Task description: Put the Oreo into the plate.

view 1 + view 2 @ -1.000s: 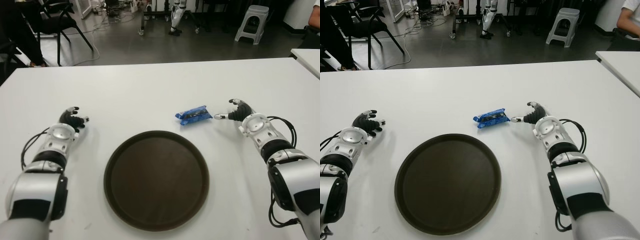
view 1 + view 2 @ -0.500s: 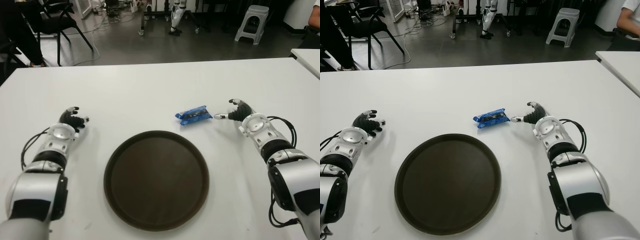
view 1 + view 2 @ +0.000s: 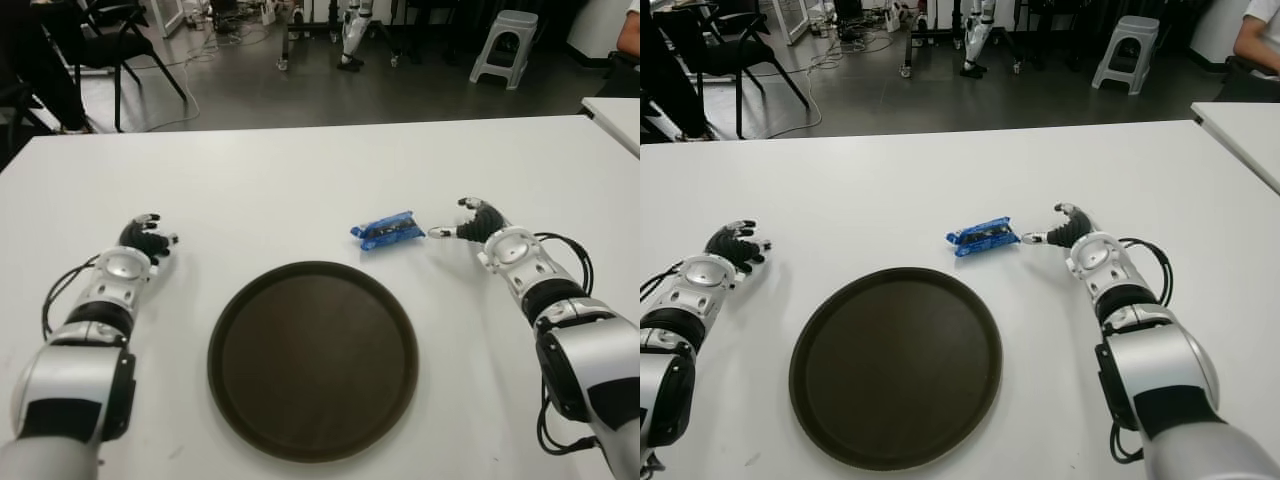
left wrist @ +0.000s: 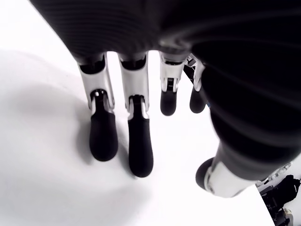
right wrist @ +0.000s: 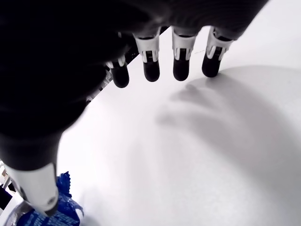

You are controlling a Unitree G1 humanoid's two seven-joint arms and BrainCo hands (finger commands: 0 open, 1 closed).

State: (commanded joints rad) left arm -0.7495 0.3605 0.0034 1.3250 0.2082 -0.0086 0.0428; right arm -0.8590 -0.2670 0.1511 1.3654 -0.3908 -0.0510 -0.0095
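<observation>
— On the white table (image 3: pixel 300 180), just beyond the far right rim of the plate (image 3: pixel 312 358), where does the Oreo (image 3: pixel 387 229) sit, exactly?

— It is a blue packet lying flat on the bare table, close to the dark round plate but outside it. Nothing is in the plate yet, so by the look of things the task has not got past its opening step.

— And the right hand (image 3: pixel 480 224)?

— It shows just to the right of the packet, low over the table. The thumb (image 5: pixel 40 190) reaches toward the Oreo's right end; the wrist view shows its tip right at the blue wrapper, though whether the two actually touch cannot be told. The other fingers (image 5: pixel 181 61) hang loosely spread and uncurled, closed on nothing. The hand holds nothing.

— Why would it be placed that way?

— Probably because the packet lies nearer the right arm, and coming in from its end leaves room for thumb and fingers to close across the wrapper. That is a judgement, not something seen.

— The left hand (image 3: pixel 142 242)?

— It shows far to the left of the plate, well apart from the packet. Its fingers (image 4: pixel 139 141) are relaxed and extended, gripping nothing, and it appears idle.
</observation>
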